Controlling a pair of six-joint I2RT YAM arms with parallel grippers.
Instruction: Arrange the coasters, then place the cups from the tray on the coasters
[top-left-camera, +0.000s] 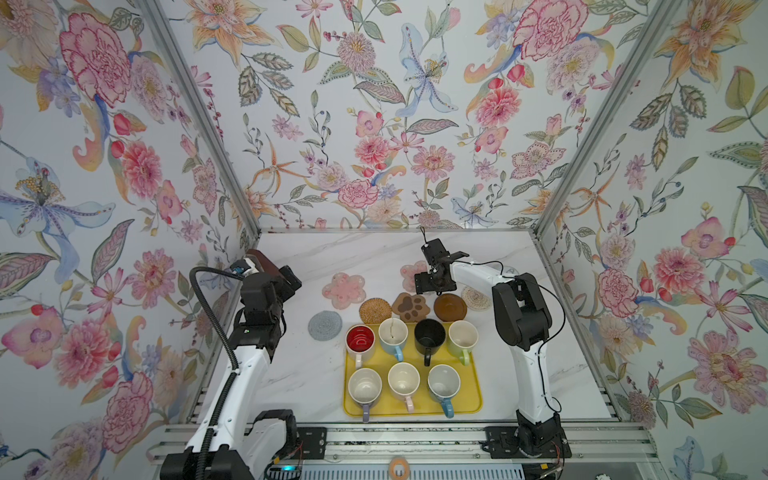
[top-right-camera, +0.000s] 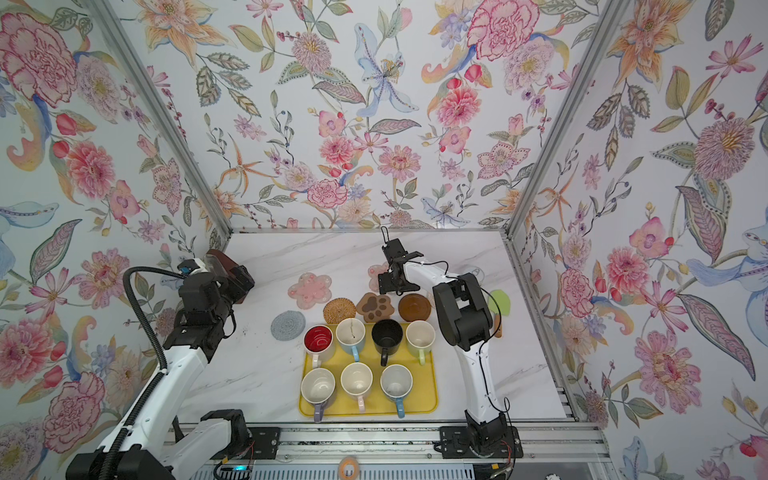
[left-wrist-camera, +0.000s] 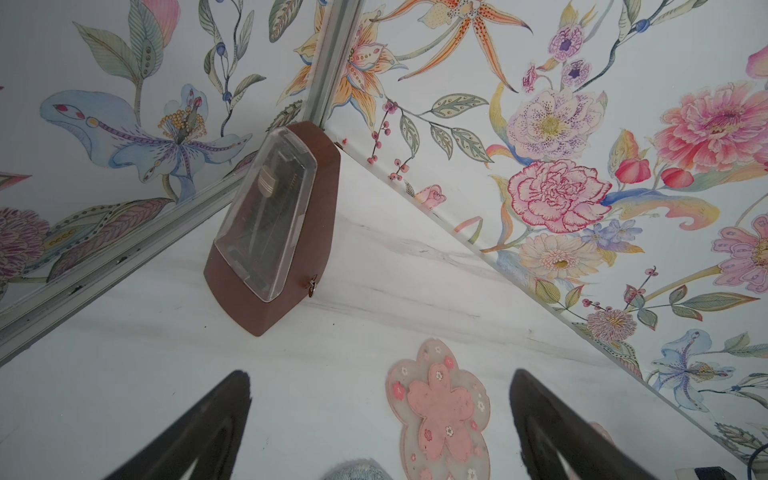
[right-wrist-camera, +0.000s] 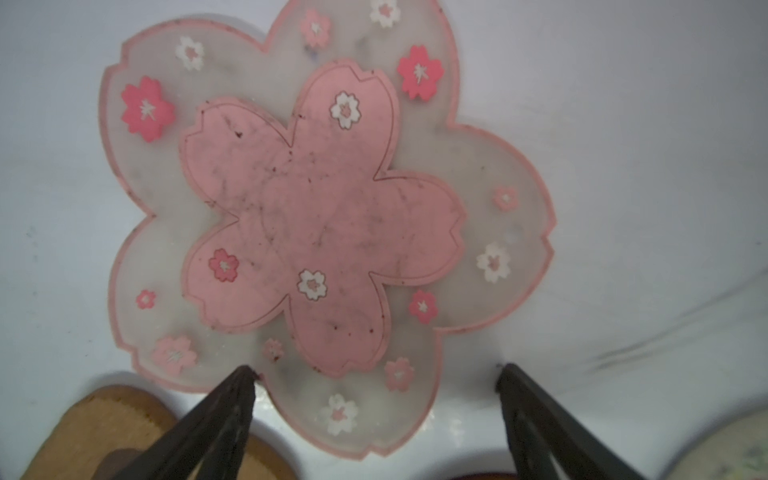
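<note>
I have the tray (top-left-camera: 471, 390) at the near middle of the white marbled table (top-left-camera: 291, 374): a flat yellow rectangle with rounded corners and a low rim. All seven cups stand upright in it, handles pointing near. In the far row, left to right, are the white cup with a red inside (top-left-camera: 360, 338), the light blue cup (top-left-camera: 392, 332), the black cup (top-left-camera: 429, 334) and the light green cup (top-left-camera: 462, 334). In the near row are the lilac cup (top-left-camera: 365, 384), the pink cup (top-left-camera: 403, 380) and the blue cup (top-left-camera: 444, 382). All are glossy ceramic.

Just beyond the tray the coasters lie flat in a loose arc. From the left:
- the grey woven coaster (top-left-camera: 325, 325)
- the tan rattan coaster (top-left-camera: 375, 310)
- the brown paw-shaped coaster (top-left-camera: 411, 307)
- the dark wooden coaster (top-left-camera: 450, 307)
- the pale woven coaster (top-left-camera: 476, 298)

Farther back lie two translucent flower shapes with pink centres, the left flower coaster (top-left-camera: 344, 289) and the far flower coaster (right-wrist-camera: 324, 216).

My right gripper (right-wrist-camera: 376, 370) hangs over the far flower coaster, jaws spread wide and empty. One fingertip is at the coaster's edge and the other is over bare table; I cannot tell whether they touch.

My left gripper (left-wrist-camera: 380, 374) is also wide and empty, near the left wall. The left flower coaster is on the table just ahead of it.
</note>
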